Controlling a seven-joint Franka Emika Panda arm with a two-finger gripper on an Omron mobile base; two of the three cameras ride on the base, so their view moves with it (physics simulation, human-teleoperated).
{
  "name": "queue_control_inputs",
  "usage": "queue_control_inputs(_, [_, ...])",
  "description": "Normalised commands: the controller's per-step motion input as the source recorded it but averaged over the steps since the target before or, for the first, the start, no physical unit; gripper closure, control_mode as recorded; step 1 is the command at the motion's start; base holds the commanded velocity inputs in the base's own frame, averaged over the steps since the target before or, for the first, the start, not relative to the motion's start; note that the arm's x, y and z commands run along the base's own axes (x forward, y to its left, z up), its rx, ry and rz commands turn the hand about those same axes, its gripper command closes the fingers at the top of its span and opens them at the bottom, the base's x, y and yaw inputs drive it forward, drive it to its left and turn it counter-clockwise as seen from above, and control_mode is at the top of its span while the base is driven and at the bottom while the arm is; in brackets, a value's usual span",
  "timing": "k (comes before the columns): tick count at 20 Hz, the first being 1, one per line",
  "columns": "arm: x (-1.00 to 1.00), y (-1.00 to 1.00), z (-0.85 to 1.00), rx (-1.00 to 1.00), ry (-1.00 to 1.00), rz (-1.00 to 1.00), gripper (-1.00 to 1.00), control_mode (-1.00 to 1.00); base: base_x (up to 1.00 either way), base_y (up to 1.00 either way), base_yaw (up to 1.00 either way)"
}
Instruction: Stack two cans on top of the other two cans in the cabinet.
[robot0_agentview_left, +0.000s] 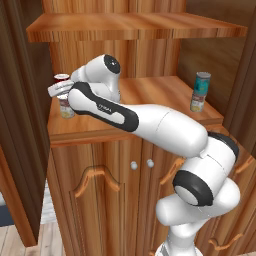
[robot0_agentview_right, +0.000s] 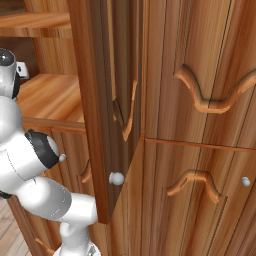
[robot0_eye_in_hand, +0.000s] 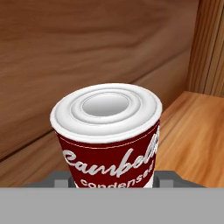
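My gripper (robot0_agentview_left: 58, 90) is shut on the dark red and white can (robot0_agentview_left: 61, 78) at the left end of the cabinet shelf (robot0_agentview_left: 150, 92). That can sits directly over the pale yellowish can (robot0_agentview_left: 66, 108); my hand hides where they meet. In the hand view the red and white can (robot0_eye_in_hand: 109, 131) stands upright between my fingertips (robot0_eye_in_hand: 59, 179), close to the cabinet's wooden wall. At the shelf's right end the teal can (robot0_agentview_left: 203, 82) stands upright on the red, white and yellow can (robot0_agentview_left: 197, 103).
An upper shelf (robot0_agentview_left: 135, 27) hangs low over the cans. The open cabinet door (robot0_agentview_right: 100, 100) stands edge-on to my right, with a round knob (robot0_agentview_right: 116, 178). Below the shelf are closed doors with knobs (robot0_agentview_left: 134, 164).
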Motion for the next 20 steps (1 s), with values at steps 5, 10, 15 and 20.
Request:
queue_control_inputs(5, [0.09, 0.02, -0.01, 0.0, 0.0, 0.0, 1.0, -1.0, 0.0, 0.0, 0.0])
queue_control_inputs(10, [-0.02, 0.0, -0.01, 0.0, 0.0, 0.0, 1.0, -1.0, 0.0, 0.0, 0.0])
queue_control_inputs(15, [-0.02, 0.0, -0.01, 0.0, 0.0, 0.0, 1.0, -1.0, 0.0, 0.0, 0.0])
queue_control_inputs(20, [-0.01, 0.0, -0.09, 0.0, 0.0, 0.0, 1.0, -1.0, 0.0, 0.0, 0.0])
